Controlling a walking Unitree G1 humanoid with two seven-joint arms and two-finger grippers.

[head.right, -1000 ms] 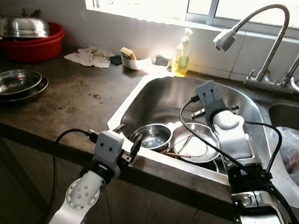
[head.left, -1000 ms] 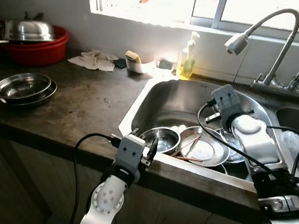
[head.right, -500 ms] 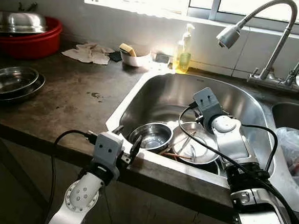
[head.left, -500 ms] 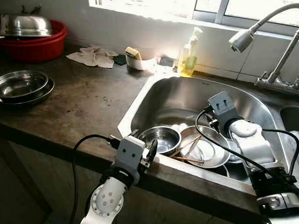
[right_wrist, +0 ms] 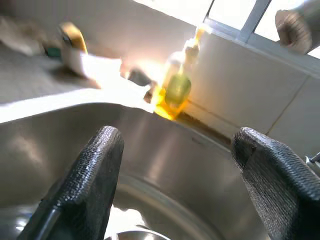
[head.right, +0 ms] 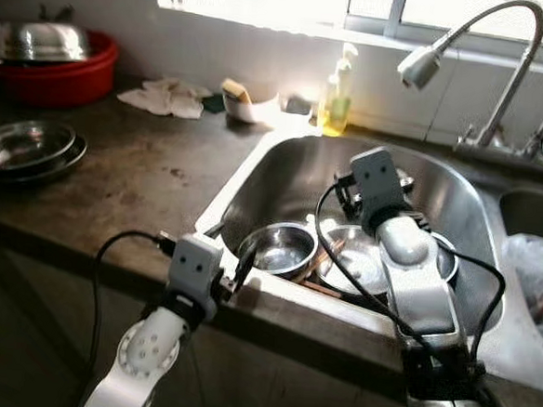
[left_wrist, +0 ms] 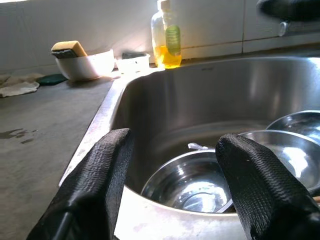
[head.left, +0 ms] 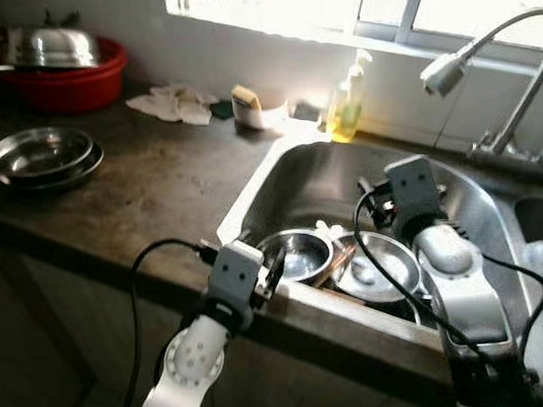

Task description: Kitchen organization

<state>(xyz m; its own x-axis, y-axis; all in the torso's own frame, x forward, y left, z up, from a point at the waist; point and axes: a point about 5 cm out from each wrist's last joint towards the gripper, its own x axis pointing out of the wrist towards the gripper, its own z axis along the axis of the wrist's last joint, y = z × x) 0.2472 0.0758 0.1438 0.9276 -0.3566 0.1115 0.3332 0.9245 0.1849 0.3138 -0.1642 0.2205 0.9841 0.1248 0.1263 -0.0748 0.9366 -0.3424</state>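
The jaws of the right gripper [right_wrist: 175, 165] are spread wide with nothing between them, and are held above the sink [head.left: 310, 183], over the far edge of the steel plate [head.left: 377, 271]. The jaws of the left gripper [left_wrist: 172, 175] are likewise parted and empty, poised at the sink's near rim just in front of the steel bowl [left_wrist: 192, 182].

The bowl and plate are seen lying side by side in the near part of the basin, both open side up, with what appear to be chopsticks [head.left: 340, 260] laid across the gap between them, their long axis running roughly from the sink's front toward its back. A soap bottle [head.left: 347, 104] stands upright behind the sink.

On the tabletop [head.left: 152, 186], two nested steel dishes [head.left: 40, 155] are set out to the robot's left. Judged from this, a start may have been made, but the sink's dishes are yet to be lifted out.
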